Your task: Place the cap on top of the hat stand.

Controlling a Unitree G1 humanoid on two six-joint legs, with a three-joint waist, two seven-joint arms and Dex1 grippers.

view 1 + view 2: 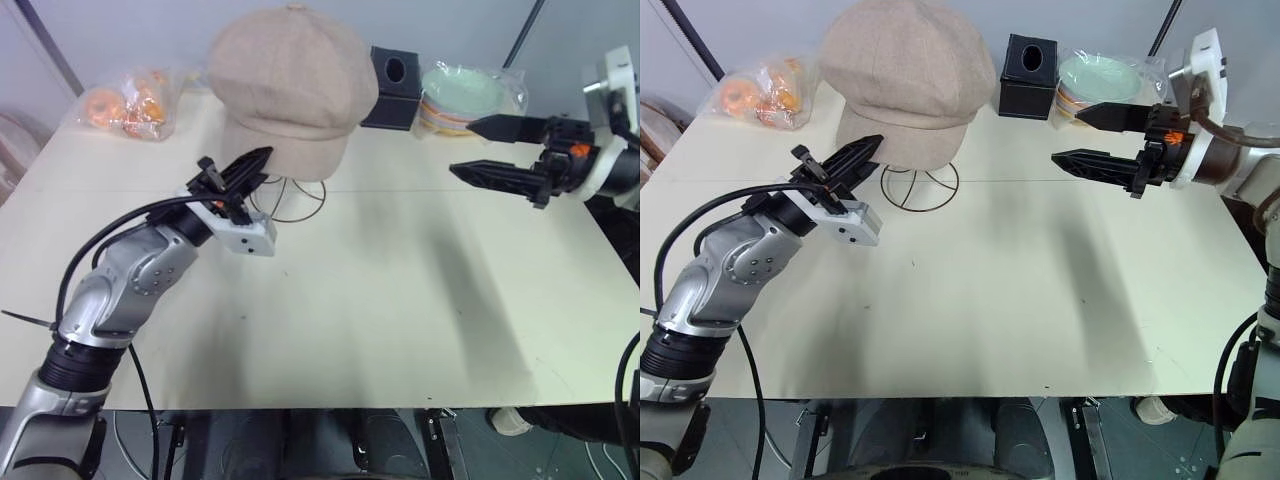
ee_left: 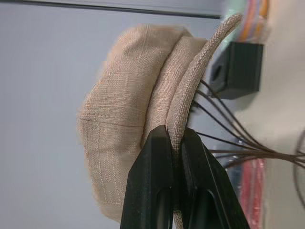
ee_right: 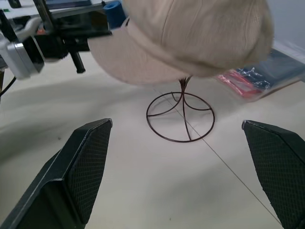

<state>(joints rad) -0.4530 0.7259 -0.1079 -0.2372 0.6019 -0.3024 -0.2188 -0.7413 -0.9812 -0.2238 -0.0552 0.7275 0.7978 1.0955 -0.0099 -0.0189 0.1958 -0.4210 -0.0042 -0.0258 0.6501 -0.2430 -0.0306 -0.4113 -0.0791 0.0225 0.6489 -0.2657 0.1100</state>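
Note:
The beige cap (image 1: 290,75) sits over the head of the dark wire hat stand (image 3: 182,87), whose stem and round loop base show beneath it at the back of the table. My left gripper (image 1: 266,153) reaches up to the cap's lower edge. In the left wrist view its fingers (image 2: 155,167) stand on either side of the brim (image 2: 190,81), pinching it. Wires of the stand's cage (image 2: 224,119) show behind the brim. My right gripper (image 1: 461,146) hovers to the right of the cap, wide open and holding nothing, pointing toward the stand.
A black tissue box (image 1: 393,88) and stacked bowls in a plastic bag (image 1: 462,95) stand behind the cap to the right. A bag of orange snacks (image 1: 130,100) lies at the back left. The cream table (image 1: 400,300) stretches toward me.

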